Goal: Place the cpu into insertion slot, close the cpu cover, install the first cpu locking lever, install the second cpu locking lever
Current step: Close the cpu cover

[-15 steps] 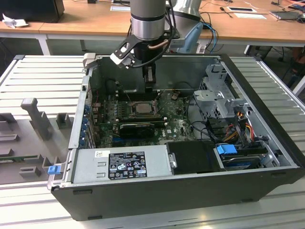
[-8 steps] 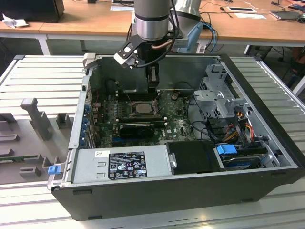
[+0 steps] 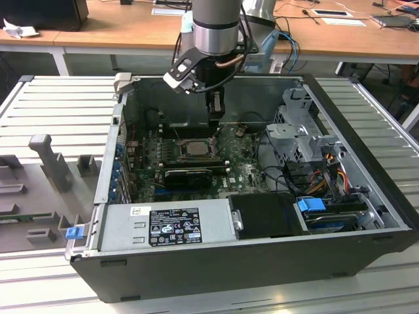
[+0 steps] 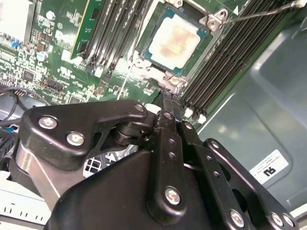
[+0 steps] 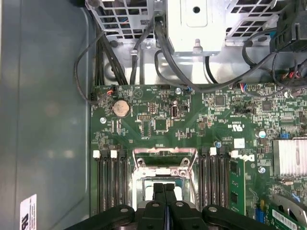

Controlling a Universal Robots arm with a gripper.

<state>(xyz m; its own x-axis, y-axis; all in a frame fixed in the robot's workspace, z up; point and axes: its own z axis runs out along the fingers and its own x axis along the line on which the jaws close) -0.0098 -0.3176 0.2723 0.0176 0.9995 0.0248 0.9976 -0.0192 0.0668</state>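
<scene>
The cpu (image 4: 173, 40), a dull silver square, lies flat in the insertion slot (image 3: 194, 148) on the green motherboard. The cpu cover (image 4: 142, 63), a silvery frame, stands open at one side of it. A thin locking lever (image 4: 261, 13) runs from one socket corner out over the memory slots. My gripper (image 3: 215, 118) hangs inside the case just behind the socket in the exterior view. In both wrist views its black fingers (image 5: 159, 191) are pressed together, shut, with nothing seen between them. The gripper (image 4: 166, 98) tip sits at the socket's edge, and the gripper (image 5: 164, 188) overlaps the cover frame (image 5: 165, 153).
The open computer case (image 3: 366, 235) walls in the board. A power supply (image 3: 173, 226) sits at the front, a drive cage (image 3: 298, 131) and cables (image 3: 327, 173) to the exterior view's right. Memory slots (image 4: 230, 62) flank the socket. A black heatsink bar (image 3: 188, 175) lies in front of it.
</scene>
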